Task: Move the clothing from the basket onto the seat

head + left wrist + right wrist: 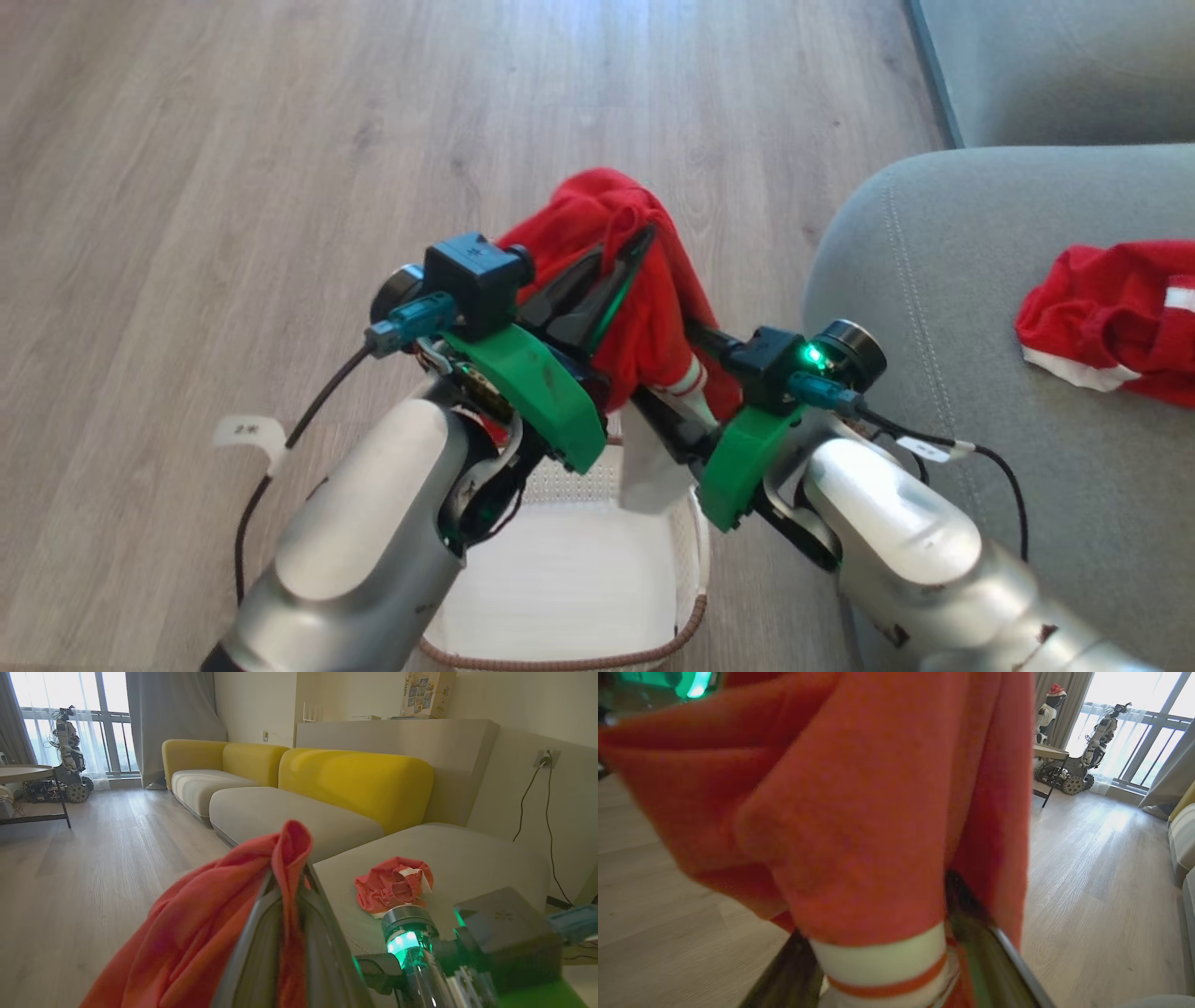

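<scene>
Head view — left tool [624, 250] pinches soft red jersey [602, 201] above perforated basket [571, 478].

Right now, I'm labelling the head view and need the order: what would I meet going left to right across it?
White cable tag → red jersey pinched in the left gripper → seat → second red jersey lying on the seat.

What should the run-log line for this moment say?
left gripper: shut on held jersey, above basket | right gripper: open, astride hanging cuff | second jersey: on seat
</scene>
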